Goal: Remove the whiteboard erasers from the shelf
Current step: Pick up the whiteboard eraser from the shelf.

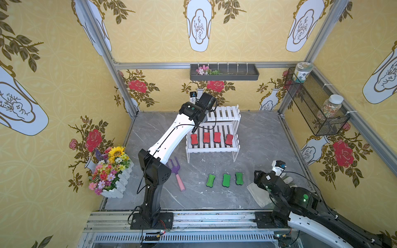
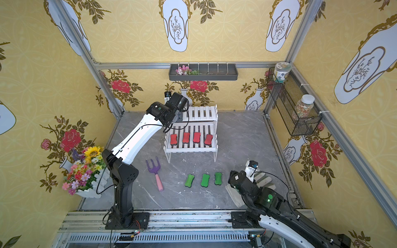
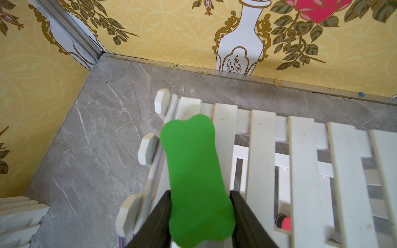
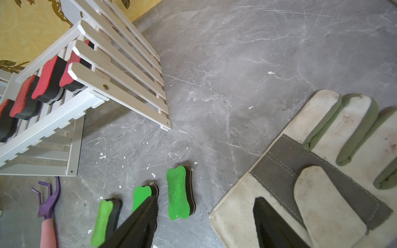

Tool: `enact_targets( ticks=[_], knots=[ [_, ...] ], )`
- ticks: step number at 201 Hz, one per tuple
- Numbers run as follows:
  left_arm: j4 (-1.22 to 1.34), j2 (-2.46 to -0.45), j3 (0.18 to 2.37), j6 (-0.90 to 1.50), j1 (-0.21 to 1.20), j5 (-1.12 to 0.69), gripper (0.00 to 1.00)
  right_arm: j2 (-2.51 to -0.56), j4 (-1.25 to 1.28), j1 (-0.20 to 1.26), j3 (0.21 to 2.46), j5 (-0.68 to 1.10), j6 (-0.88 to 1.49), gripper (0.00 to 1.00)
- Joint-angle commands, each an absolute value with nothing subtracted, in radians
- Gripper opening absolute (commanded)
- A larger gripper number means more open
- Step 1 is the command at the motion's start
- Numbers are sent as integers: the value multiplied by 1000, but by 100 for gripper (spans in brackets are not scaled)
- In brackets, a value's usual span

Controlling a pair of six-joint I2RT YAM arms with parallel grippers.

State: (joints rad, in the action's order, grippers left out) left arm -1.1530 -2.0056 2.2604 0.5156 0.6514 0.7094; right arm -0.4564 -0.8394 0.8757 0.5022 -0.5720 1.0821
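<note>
Holding four red erasers (image 1: 206,137) in a row on its lower tier, the white slatted shelf (image 1: 212,148) stands mid-floor. Left gripper (image 3: 199,193) is over the shelf's top tier, clenched on a green eraser (image 3: 193,167) at its near end. Right gripper (image 4: 205,199) hangs over the glove, jaws spread, empty. Three green erasers (image 1: 226,180) lie on the floor before the shelf.

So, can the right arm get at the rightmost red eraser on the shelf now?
Probably yes. The right gripper hangs open and empty over the glove, bare table lies between it and the shelf, and the rightmost red eraser sits uncovered on the lower tier.
</note>
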Motion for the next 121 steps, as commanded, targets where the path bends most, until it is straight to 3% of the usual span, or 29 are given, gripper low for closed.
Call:
enact_targets(
  ticks=[1, 77, 121],
  knots=[
    [-1137, -1992, 2256, 495, 658, 710, 44, -462, -836, 876, 499, -574, 1092, 75],
    [-1144, -1887, 2259, 479, 781, 769, 44, -499, -828, 876, 516, -575, 1092, 75],
    [-1132, -1716, 2023, 561, 936, 845, 44, -497, -852, 876, 528, -581, 1092, 75]
  ],
)
